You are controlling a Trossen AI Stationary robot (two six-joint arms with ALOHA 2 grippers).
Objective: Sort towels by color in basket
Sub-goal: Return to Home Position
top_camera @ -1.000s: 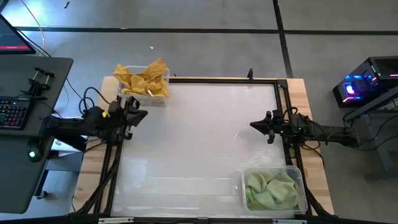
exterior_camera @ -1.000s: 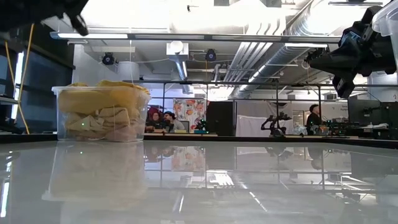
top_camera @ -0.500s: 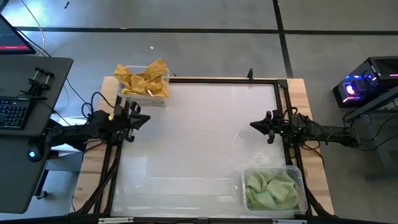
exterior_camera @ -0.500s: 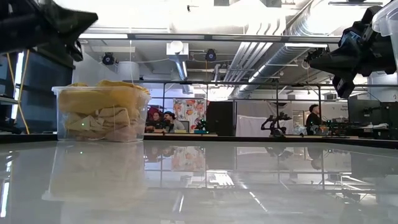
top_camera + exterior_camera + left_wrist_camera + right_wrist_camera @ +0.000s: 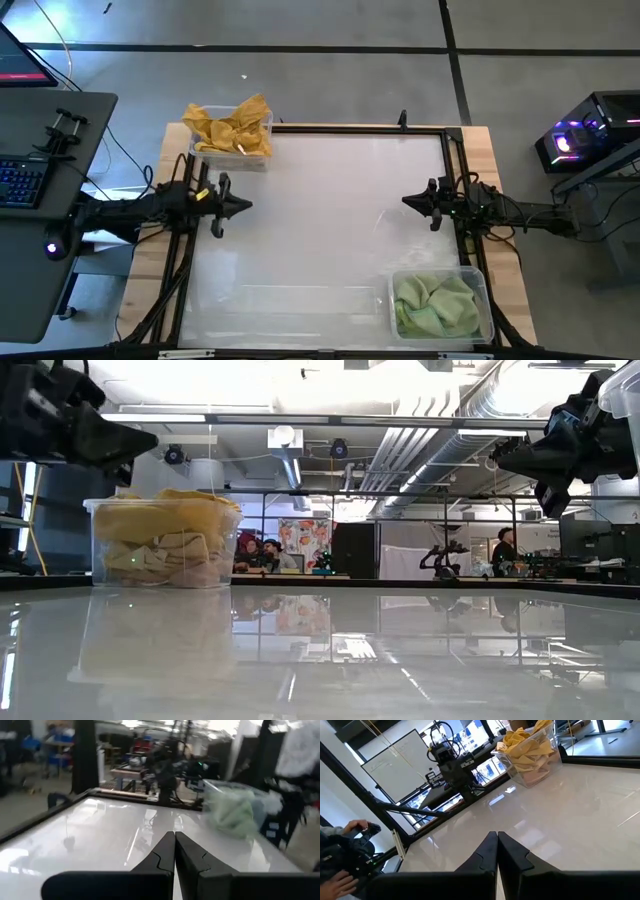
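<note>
Across our glossy bench [image 5: 320, 230], yellow towels [image 5: 235, 125] are filling one clear bin [image 5: 228, 160], green towels [image 5: 432, 305] a second bin [image 5: 484, 290]; left hand [image 5: 245, 207] and right hand [image 5: 407, 201] are hovering closed, empty.

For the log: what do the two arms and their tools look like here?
Both arms are black, slim and jointed, with loose black cables trailing along them. The left tool carries a small yellow mark behind its fingers; the right tool shows a tiny green light. Each tool ends in two black tapered fingers with a stepped inner edge.
</note>
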